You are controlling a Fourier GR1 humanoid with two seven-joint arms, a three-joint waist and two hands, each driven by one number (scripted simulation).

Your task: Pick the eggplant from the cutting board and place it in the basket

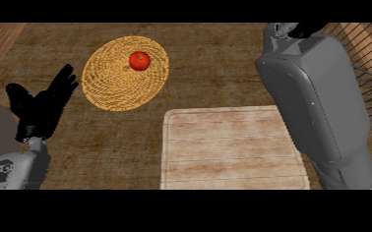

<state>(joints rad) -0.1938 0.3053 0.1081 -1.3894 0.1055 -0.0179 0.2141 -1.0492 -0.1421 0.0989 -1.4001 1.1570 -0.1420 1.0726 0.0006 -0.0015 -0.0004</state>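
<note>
Left hand (42, 105): lower left, fingers straight and relaxed, holding nothing.
Right hand (303, 28): upper right edge, state unclear.
Woven mat: upper left, holds red fruit (139, 60).
Cutting board (232, 150): lower centre of bench (210, 64).

A brown, mottled counter (218, 59) is seen from steeply above. A pale wooden cutting board (232, 150) lies flat on it at lower centre. A woven mat (109, 91) is set up-left of the board, apart from it. A wire rack (355, 44), possibly, is glimpsed at the upper right edge.
</note>
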